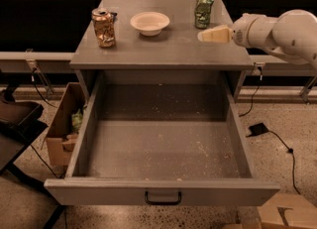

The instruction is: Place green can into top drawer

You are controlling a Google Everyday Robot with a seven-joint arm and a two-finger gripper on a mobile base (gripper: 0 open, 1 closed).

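Observation:
The green can [203,10] stands upright near the back right of the grey cabinet top [163,44]. My gripper [208,35] comes in from the right, its cream fingertips just in front of and slightly right of the can, apart from it. The top drawer [161,193] is pulled wide open below, its speckled floor bare and its dark handle at the front.
An orange-gold can [103,27] stands at the top's left. A white bowl [149,23] sits in the middle back. A cardboard box [64,126] is on the floor left of the drawer, another [282,213] at lower right. A cable and plug [257,129] lie at right.

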